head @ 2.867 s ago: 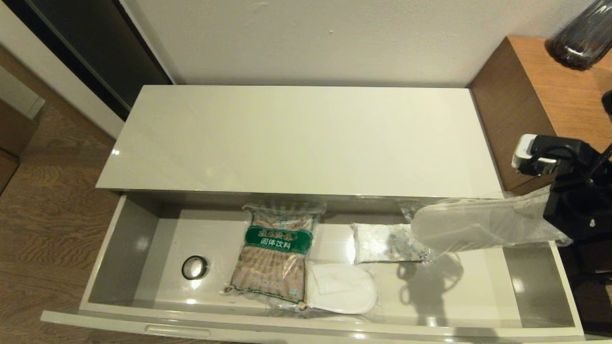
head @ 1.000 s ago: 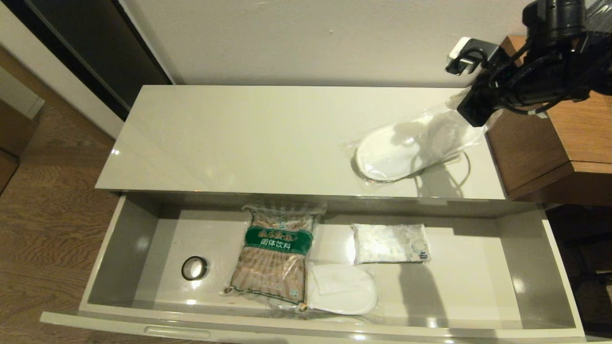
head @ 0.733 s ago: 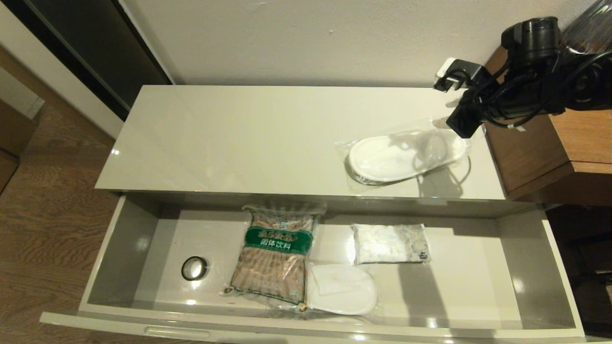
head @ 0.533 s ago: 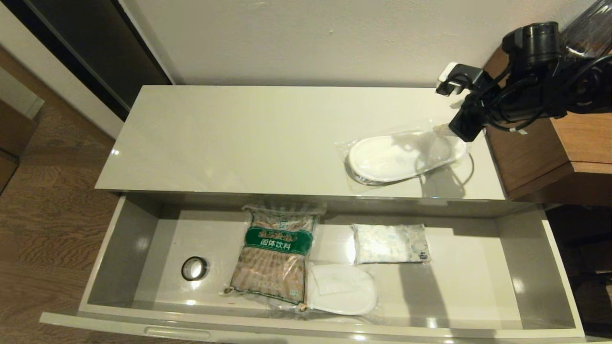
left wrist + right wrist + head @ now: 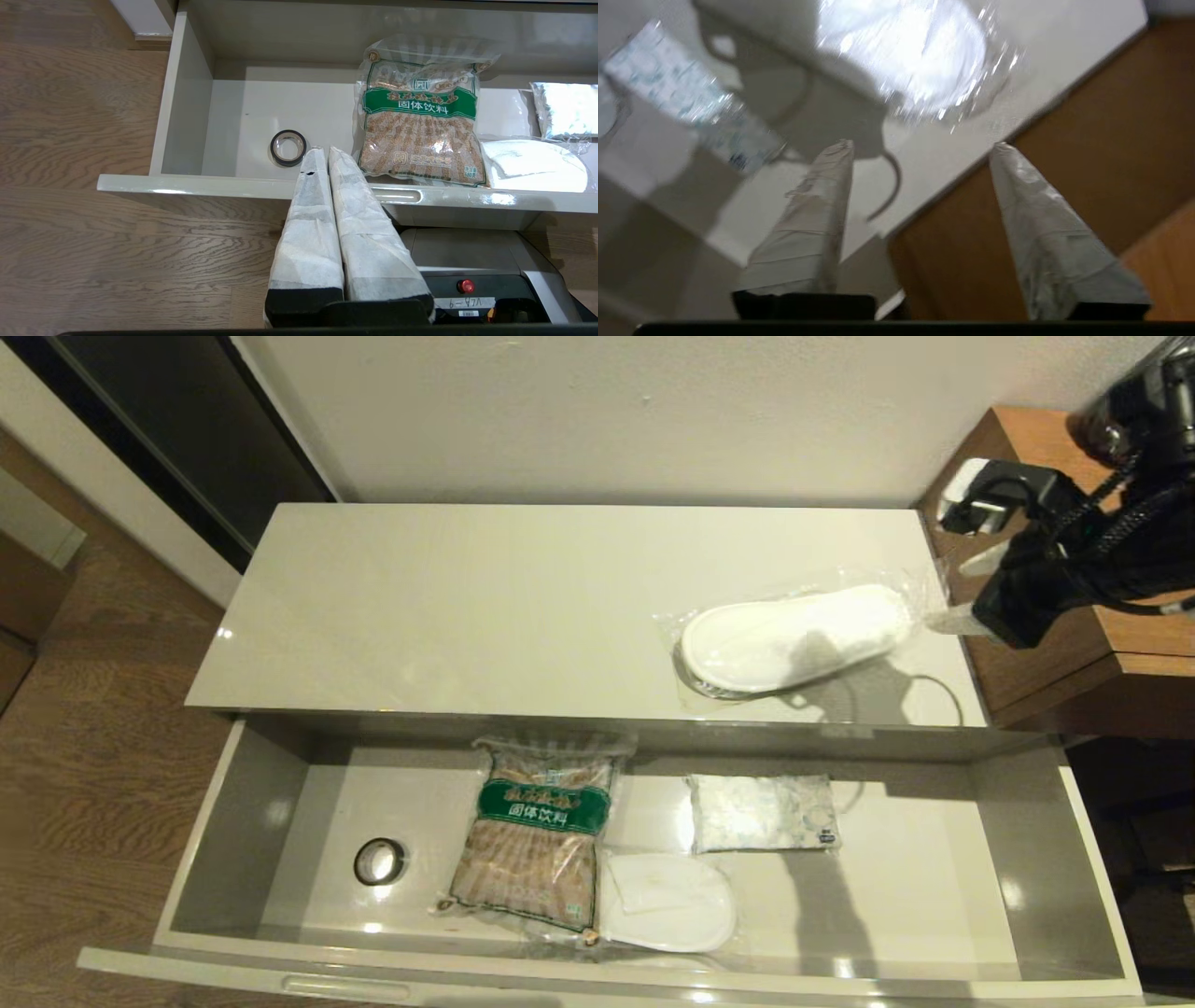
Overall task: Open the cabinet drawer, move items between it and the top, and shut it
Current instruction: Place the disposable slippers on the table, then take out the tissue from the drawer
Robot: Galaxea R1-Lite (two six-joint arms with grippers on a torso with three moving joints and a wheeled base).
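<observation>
The cabinet drawer point(image 5: 233, 821) stands pulled fully out below the cream top point(image 5: 467, 607). One pack of white slippers in clear plastic point(image 5: 794, 635) lies flat on the top's right end. A second slipper pack point(image 5: 667, 901) and the white tissue pack point(image 5: 764, 812) lie inside the drawer. My right gripper point(image 5: 957, 593) hovers past the top's right edge, just right of the slippers, open with nothing between its fingers point(image 5: 922, 144). My left gripper point(image 5: 325, 150) is shut and empty, low in front of the drawer front point(image 5: 187, 184).
A brown packet with a green band point(image 5: 537, 831) and a small black tape roll point(image 5: 380, 859) also lie in the drawer. A taller orange-brown wooden unit point(image 5: 1102, 644) adjoins the top on the right, under my right arm. The robot base point(image 5: 467, 261) sits below the drawer front.
My right gripper carried the slipper pack from over the drawer up onto the top, laid it flat, opened, and has drawn back to the right, clear of the pack.
</observation>
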